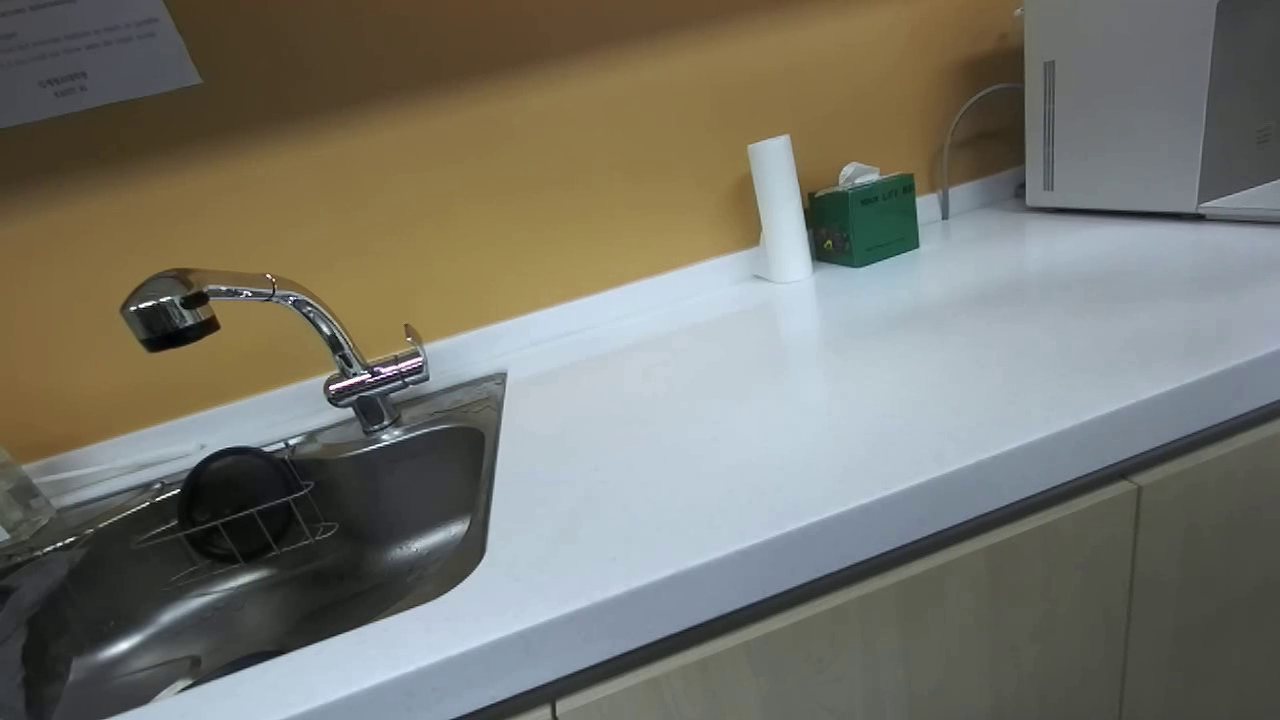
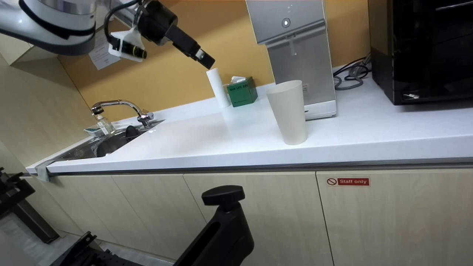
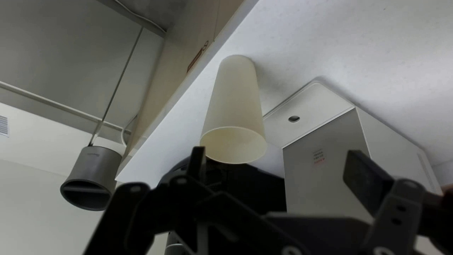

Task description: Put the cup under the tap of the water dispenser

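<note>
A whitish, tall cup stands upright on the white counter, near its front edge and in front of the water dispenser. In the wrist view the cup shows its open mouth. The silver-grey water dispenser stands behind the cup; it also shows in the wrist view and at the right edge of an exterior view. Its tap is a small spout high on the front. My gripper is above the counter, apart from the cup. In the wrist view its fingers are spread with nothing between them.
A white paper roll and a green tissue box stand by the wall. A steel sink with a chrome faucet is at one end. A black appliance stands beyond the dispenser. A black chair-like part is before the cabinets.
</note>
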